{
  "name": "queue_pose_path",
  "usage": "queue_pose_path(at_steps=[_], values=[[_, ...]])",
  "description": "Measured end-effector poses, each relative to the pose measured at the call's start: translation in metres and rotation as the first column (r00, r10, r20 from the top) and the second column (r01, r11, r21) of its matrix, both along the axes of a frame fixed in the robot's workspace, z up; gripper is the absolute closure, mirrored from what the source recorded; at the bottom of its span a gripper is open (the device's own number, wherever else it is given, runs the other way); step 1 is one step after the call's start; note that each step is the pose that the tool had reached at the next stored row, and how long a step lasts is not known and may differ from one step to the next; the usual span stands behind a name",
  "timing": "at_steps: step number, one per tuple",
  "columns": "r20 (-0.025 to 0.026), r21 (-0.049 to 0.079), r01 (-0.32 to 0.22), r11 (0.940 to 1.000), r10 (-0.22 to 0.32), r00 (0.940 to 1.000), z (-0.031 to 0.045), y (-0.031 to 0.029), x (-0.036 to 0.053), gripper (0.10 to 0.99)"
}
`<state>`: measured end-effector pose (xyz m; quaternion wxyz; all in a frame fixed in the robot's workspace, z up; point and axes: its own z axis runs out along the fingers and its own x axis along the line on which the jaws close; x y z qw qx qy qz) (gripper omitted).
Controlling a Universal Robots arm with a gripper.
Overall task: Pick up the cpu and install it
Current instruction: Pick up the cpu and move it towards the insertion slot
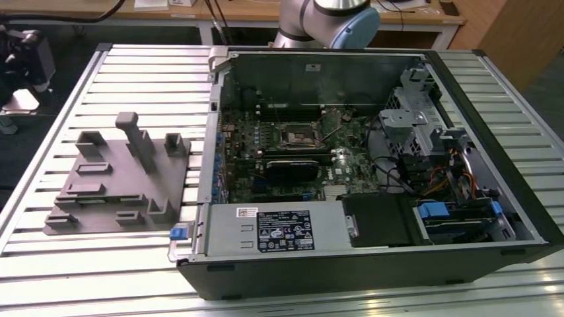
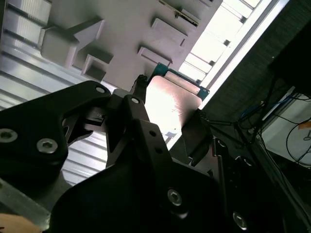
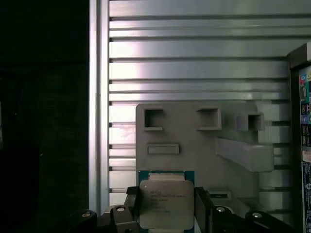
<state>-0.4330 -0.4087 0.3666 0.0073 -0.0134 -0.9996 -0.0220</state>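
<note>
The cpu (image 3: 166,204), a flat square chip with a silvery top and a thin green edge, sits between the two black fingers of my gripper (image 3: 166,216), which is shut on its opposite sides. In the second wrist view the cpu (image 2: 172,102) shows as a pale plate with a teal rim, clamped by the gripper (image 2: 167,111). It hangs well above the grey fixture (image 3: 194,145) on the slatted table. The square metal-framed socket (image 1: 297,135) lies on the motherboard inside the open computer case (image 1: 370,264).
The grey fixture (image 1: 119,178) with upright posts and recesses stands on the slatted table (image 1: 132,86) at the exterior view's left. A black heatsink block (image 1: 291,170), the power supply (image 1: 277,228), drive cages (image 1: 414,112) and cables crowd the case. The arm's base (image 1: 326,20) rises behind it.
</note>
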Motion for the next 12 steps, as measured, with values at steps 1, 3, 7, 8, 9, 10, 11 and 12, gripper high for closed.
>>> queue_pose_path(at_steps=[1, 3, 7, 8, 9, 10, 11, 12], values=[[-0.0001, 0.0, 0.0, 1.0, 0.0, 1.0, 0.0044, 0.0, 0.0, 0.545], [0.0, 0.0, 0.001, 1.0, -0.001, 1.0, 0.0132, 0.0, 0.0, 0.545], [-0.0001, 0.0, 0.002, 1.0, -0.002, 1.0, 0.0305, 0.0, 0.0, 0.545], [-0.0001, 0.0, 0.002, 1.0, -0.002, 1.0, 0.0351, 0.0, 0.0, 0.545], [0.0, 0.0, 0.003, 1.0, -0.003, 1.0, 0.0393, 0.0, 0.0, 0.545], [-0.0001, 0.0, 0.003, 1.0, -0.003, 1.0, 0.0432, 0.0, 0.0, 0.545], [-0.0002, 0.0, 0.003, 1.0, -0.003, 1.0, 0.0461, 0.0, 0.0, 0.545], [0.0001, 0.0, 0.003, 1.0, -0.003, 1.0, 0.0467, 0.0, -0.0001, 0.545]])
